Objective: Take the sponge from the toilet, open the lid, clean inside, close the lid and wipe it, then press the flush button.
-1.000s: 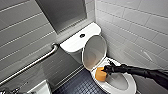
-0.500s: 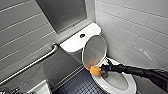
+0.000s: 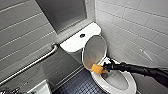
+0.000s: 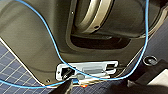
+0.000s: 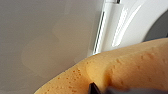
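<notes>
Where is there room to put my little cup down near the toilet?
The tank top is bare on both sides of the flush button. The dark tiled floor between the toilet and the grab bar is bare too. It is crowded at the raised lid, where the right pincer holds the sponge.

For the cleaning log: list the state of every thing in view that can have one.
lid: open, raised.
seat: down.
sponge: gripped, at the lid's lower inner face.
right hand: shut on the sponge.
flush button: nothing on it.
</notes>
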{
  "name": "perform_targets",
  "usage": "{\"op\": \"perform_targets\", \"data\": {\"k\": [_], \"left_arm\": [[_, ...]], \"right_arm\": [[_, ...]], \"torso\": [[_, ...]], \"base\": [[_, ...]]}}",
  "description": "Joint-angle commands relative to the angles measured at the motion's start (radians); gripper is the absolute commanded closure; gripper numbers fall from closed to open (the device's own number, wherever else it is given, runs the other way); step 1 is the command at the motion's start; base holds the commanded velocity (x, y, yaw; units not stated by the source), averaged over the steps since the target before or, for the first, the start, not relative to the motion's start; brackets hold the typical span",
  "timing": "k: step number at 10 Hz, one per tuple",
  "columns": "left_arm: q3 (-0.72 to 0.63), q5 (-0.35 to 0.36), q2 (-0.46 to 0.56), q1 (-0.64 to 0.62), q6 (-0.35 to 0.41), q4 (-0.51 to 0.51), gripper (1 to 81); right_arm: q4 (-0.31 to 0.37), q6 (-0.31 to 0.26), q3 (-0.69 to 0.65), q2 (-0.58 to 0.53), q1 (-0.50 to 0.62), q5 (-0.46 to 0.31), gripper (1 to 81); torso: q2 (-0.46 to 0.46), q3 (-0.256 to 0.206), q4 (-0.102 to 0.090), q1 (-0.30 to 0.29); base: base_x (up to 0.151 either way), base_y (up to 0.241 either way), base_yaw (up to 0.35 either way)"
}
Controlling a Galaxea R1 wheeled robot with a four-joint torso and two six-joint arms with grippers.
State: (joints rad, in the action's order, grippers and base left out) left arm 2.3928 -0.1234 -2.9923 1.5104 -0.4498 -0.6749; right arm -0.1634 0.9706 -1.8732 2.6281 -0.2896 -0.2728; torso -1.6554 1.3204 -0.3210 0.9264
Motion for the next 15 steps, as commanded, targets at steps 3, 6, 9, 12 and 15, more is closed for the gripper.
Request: {"op": "perform_targets", "data": {"k": [3, 6, 9, 12, 15], "left_arm": [[-0.001, -0.078, 0.010, 0.031, 0.000, -0.003, 1.0], [-0.001, -0.076, 0.010, 0.031, 0.000, -0.003, 1.0], [-0.001, -0.077, 0.010, 0.031, 0.000, -0.002, 1.0], [-0.001, -0.077, 0.012, 0.031, 0.000, -0.003, 1.0], [-0.001, -0.077, 0.012, 0.029, 0.000, -0.003, 1.0]], "right_arm": [[-0.021, 0.013, 0.099, -0.050, 0.198, -0.088, 81.1], [-0.030, 0.011, 0.062, -0.006, 0.119, -0.075, 81.1], [-0.056, 0.008, -0.003, 0.066, 0.016, -0.069, 81.1], [-0.074, 0.007, 0.005, 0.109, -0.046, -0.048, 81.1], [-0.136, 0.010, 0.170, -0.006, -0.066, -0.051, 81.1]], "torso": [[0.000, 0.000, 0.000, 0.000], [0.000, 0.000, 0.000, 0.000], [0.000, 0.000, 0.000, 0.000], [0.000, 0.000, 0.000, 0.000], [0.000, 0.000, 0.000, 0.000]], "base": [[0.000, 0.000, 0.000], [0.000, 0.000, 0.000], [0.000, 0.000, 0.000], [0.000, 0.000, 0.000], [0.000, 0.000, 0.000]]}}
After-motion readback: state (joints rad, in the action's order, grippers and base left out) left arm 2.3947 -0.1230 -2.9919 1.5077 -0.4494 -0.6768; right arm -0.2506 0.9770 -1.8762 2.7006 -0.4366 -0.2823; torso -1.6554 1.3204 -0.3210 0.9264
